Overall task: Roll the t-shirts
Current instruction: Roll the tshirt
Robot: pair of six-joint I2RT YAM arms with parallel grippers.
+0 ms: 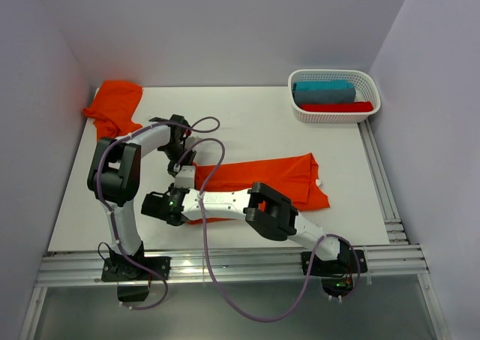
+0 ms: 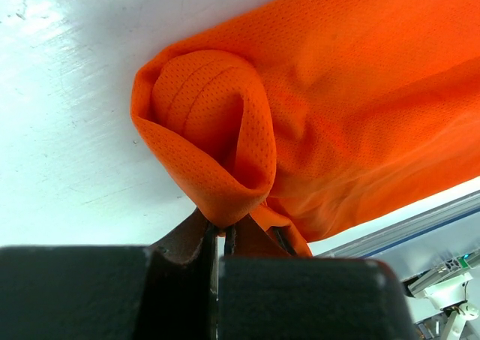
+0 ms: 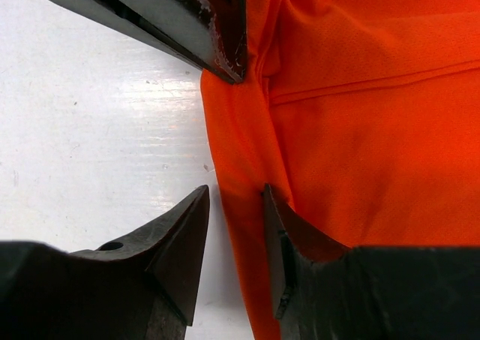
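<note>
One orange t-shirt (image 1: 277, 179) lies folded into a long strip across the middle of the table. Its left end is curled into a small roll (image 2: 202, 122). My left gripper (image 2: 223, 231) is shut on the fabric at the foot of that roll, and it also shows in the top view (image 1: 182, 162). My right gripper (image 3: 235, 194) is open. The strip's left edge (image 3: 240, 167) runs between its fingers, close to the left gripper's fingertips (image 3: 217, 47). In the top view the right gripper (image 1: 187, 175) sits at the strip's left end. A second orange t-shirt (image 1: 116, 103) lies crumpled at the back left.
A white basket (image 1: 300, 113) at the back right holds a teal cloth (image 1: 324, 91) and a darker red cloth (image 1: 337, 106). Metal rails (image 1: 225, 265) run along the table's near edge and right side. Walls close in the left, back and right sides.
</note>
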